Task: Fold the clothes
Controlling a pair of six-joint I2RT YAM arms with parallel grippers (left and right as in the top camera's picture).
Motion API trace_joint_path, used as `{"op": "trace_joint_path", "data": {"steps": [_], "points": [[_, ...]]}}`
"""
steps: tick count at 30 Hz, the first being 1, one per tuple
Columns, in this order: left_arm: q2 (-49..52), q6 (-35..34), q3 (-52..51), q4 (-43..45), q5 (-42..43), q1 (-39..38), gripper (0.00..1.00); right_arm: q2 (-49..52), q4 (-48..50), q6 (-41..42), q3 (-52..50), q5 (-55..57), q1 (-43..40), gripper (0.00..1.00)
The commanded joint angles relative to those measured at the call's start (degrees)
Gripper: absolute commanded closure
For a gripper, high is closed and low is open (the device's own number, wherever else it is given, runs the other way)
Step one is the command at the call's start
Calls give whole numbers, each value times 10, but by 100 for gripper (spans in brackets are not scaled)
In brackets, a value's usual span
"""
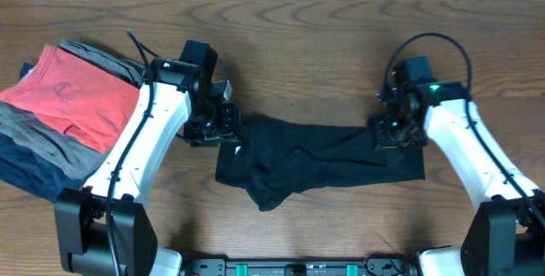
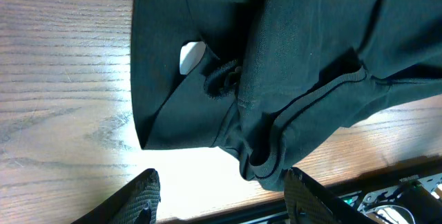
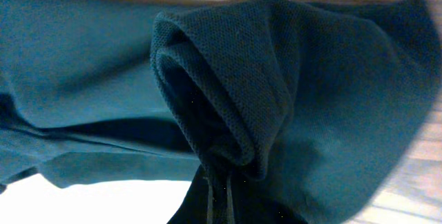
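Observation:
The clothes, a black shirt point(image 1: 315, 161), lies crumpled in a wide band on the wooden table. My left gripper point(image 1: 223, 131) hovers over its left end, open. In the left wrist view the gripper point(image 2: 222, 198) has bare tabletop between its fingers, and a rolled edge of the shirt point(image 2: 266, 165) lies just by the right finger point(image 2: 311, 196). A small white patch point(image 2: 192, 56) shows on the fabric. My right gripper point(image 1: 393, 133) is at the shirt's upper right corner. In the right wrist view that gripper point(image 3: 219, 193) is shut on a bunched fold of the shirt point(image 3: 228, 92).
A stack of folded garments sits at the left of the table: a coral-red one point(image 1: 72, 93) on top, grey point(image 1: 51, 144) and navy point(image 1: 25, 174) beneath. The arms' bases and a rail point(image 1: 298, 267) line the front edge.

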Motion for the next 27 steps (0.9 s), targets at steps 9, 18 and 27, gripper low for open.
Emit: {"op": "trace_joint_path", "data": {"steps": [9, 18, 27], "points": [[-3, -5, 5, -1, -7, 1, 40, 2, 66, 104, -34, -23, 87, 74], [-3, -5, 2, -4, -7, 1, 26, -2, 84, 75, -32, -21, 85, 60], [6, 28, -61, 57, -7, 1, 0, -74, 26, 112, 12, 104, 8, 39]]}}
